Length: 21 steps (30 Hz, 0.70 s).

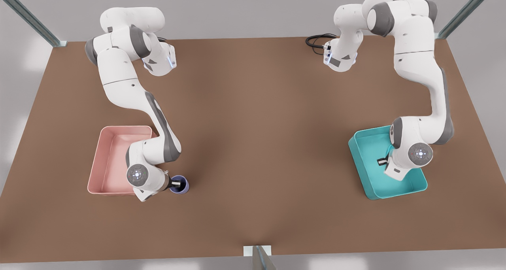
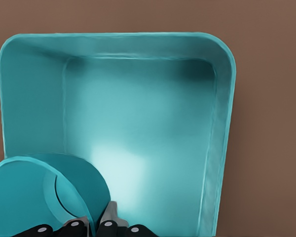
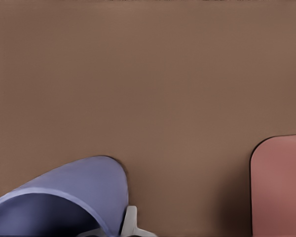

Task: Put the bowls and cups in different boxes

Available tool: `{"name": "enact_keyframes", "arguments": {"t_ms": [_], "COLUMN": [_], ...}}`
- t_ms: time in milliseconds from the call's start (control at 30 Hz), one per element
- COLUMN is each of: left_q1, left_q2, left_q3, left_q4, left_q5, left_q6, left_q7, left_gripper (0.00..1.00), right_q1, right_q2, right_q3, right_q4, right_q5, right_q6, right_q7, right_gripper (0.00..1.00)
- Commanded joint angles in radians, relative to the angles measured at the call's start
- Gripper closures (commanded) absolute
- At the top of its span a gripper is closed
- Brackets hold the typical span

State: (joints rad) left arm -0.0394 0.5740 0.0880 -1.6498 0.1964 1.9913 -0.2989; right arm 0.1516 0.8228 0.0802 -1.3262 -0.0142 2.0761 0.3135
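The left gripper (image 1: 382, 161) is hanging over the teal box (image 1: 411, 191), which is sitting at about 4 o'clock on the brown table (image 1: 253, 123). Its fingers (image 2: 108, 219) are pinching the rim of the teal bowl (image 2: 34, 197) and holding it above the box floor. The right gripper (image 1: 176, 184) is squeezing the rim of the purple cup (image 1: 182, 187). The cup is sitting just beside the pink box (image 1: 103, 159), at about 8 o'clock on the table, outside the box.
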Motion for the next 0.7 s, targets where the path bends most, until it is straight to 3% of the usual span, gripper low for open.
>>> {"name": "enact_keyframes", "arguments": {"t_ms": [0, 133, 167, 200, 233, 333, 367, 467, 533, 667], "left_q1": [-0.001, -0.001, -0.001, -0.001, -0.005, -0.016, -0.02, -0.099, -0.096, -0.096], "left_q2": [0.029, 0.052, 0.052, 0.049, 0.021, -0.172, -0.224, -0.394, -0.319, -0.321], "left_q3": [0.012, 0.013, 0.013, 0.013, 0.013, -0.001, -0.028, -0.05, -0.079, -0.108], "left_q4": [-0.038, -0.081, -0.081, -0.081, -0.076, -0.021, 0.071, 0.091, 0.278, 0.28], "left_q5": [-0.012, -0.012, -0.012, -0.012, -0.012, -0.098, -0.158, -0.163, -0.189, -0.193], "left_q6": [0.142, 0.193, 0.193, 0.188, 0.167, -0.109, -0.288, -0.512, -0.684, -0.7], "left_q7": [-0.011, -0.011, -0.013, -0.011, -0.011, -0.011, -0.011, 0.161, 0.193, 0.201], "left_gripper": [0.79, 0.79, 0.71, 0.22, 0.0, 0.0, 0.0, 0.0, 0.0, 0.0], "right_q1": [-0.003, -0.056, -0.076, -0.093, -0.11, -0.175, -0.204, -0.28, -0.31, -0.323], "right_q2": [-0.004, -0.034, -0.059, -0.097, -0.145, -0.229, -0.258, -0.275, -0.28, -0.264], "right_q3": [0.001, 0.009, 0.009, 0.009, 0.009, 0.006, 0.007, 0.003, -0.003, -0.003], "right_q4": [0.005, 0.03, 0.025, 0.015, 0.012, 0.006, -0.03, -0.042, -0.064, -0.122], "right_q5": [0.022, 0.059, 0.059, 0.059, 0.059, 0.059, 0.059, 0.053, 0.034, -0.026], "right_q6": [-0.001, -0.019, -0.068, -0.122, -0.192, -0.34, -0.349, -0.364, -0.361, -0.194], "right_q7": [-0.014, -0.204, -0.249, -0.287, -0.318, -0.435, -0.468, -0.616, -0.656, -0.657], "right_gripper": [0.79, 0.79, 0.79, 0.79, 0.79, 0.79, 0.79, 0.79, 0.79, 0.79]}}
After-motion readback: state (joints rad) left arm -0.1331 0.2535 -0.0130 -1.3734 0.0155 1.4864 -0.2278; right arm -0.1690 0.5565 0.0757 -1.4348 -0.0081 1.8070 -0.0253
